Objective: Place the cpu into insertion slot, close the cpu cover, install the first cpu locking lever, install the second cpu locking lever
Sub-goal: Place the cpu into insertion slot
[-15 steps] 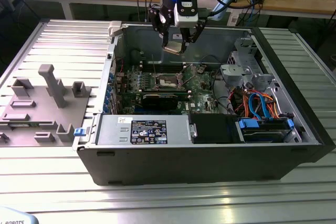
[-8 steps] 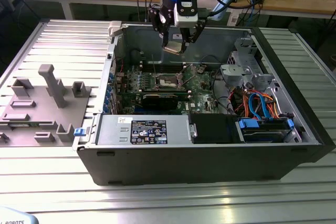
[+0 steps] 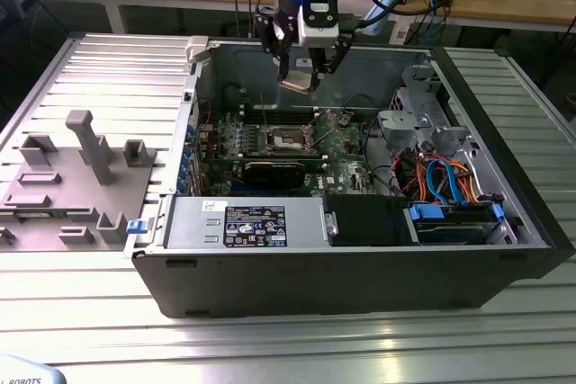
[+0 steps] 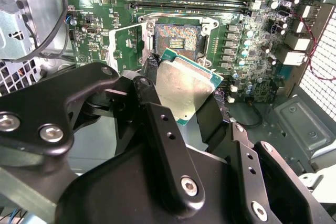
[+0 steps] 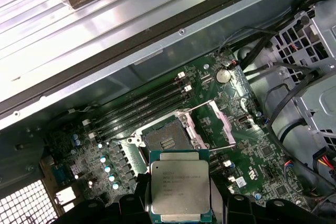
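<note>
In the upper middle of the exterior view, the gripper (image 3: 299, 78) is pinching the cpu (image 5: 181, 184) by opposite edges between its jaws, holding the square chip slightly tilted, silver lid facing both wrist cameras, clear above the uncovered insertion slot (image 5: 167, 141).

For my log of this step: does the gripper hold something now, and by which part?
Yes. The gripper holds the cpu by two opposite side edges, one finger on each; its metal top is uncovered.
</note>
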